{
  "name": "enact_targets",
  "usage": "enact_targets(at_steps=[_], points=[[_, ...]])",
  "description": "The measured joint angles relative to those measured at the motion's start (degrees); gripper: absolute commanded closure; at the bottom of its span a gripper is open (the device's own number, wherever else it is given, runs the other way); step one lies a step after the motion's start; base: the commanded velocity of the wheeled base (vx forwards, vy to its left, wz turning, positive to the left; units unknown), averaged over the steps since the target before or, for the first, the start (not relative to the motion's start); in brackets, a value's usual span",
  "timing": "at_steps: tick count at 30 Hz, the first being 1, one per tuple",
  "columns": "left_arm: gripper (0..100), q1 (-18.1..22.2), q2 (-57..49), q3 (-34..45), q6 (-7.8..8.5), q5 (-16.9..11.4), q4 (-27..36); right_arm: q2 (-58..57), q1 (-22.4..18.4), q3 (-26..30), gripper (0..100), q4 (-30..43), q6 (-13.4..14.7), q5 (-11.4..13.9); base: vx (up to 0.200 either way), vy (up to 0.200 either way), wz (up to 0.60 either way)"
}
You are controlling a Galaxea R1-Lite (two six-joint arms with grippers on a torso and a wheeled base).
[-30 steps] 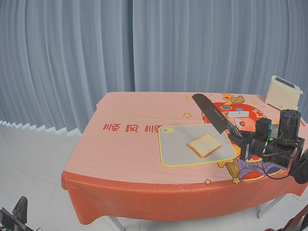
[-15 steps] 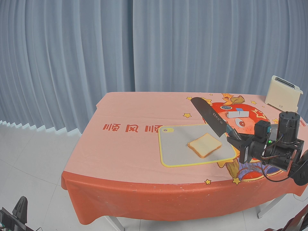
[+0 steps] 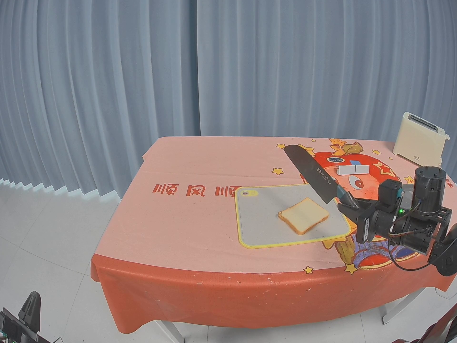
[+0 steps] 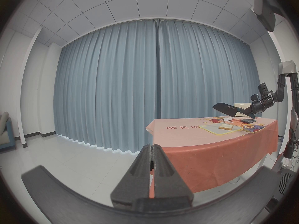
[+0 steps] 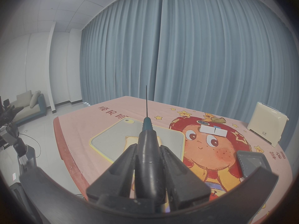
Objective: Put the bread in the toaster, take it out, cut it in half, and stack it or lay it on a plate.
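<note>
Tabletop (image 3: pixel 190 229): knife (image 3: pixel 312 172) lower than before

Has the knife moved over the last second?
Yes. The knife in the right hand has dipped slightly toward the cutting board, not yet touching the bread.

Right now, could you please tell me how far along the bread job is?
Apparently done: the bread lies whole on the cutting board, away from the toaster, so toasting seems over, though its browning is hard to judge. In hand: the right gripper is shut on the knife, blade raised clear of the bread. Remaining: cutting the slice in half and plating the halves.
</note>
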Motion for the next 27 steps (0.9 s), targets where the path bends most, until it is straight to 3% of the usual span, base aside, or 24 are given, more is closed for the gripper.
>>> enact_targets(at_steps=[23, 27], points=[[100, 0.1, 0.0, 0.0, -0.45, 0.3, -0.1, -1.5, 0.1, 0.0, 100, 0.0, -0.6, 0.0, 0.000, 0.000, 0.00], [100, 0.1, 0.0, 0.0, -0.83, 1.5, -0.2, -1.6, 0.2, 0.1, 100, 0.0, -1.1, -0.1, 0.000, 0.000, 0.00]])
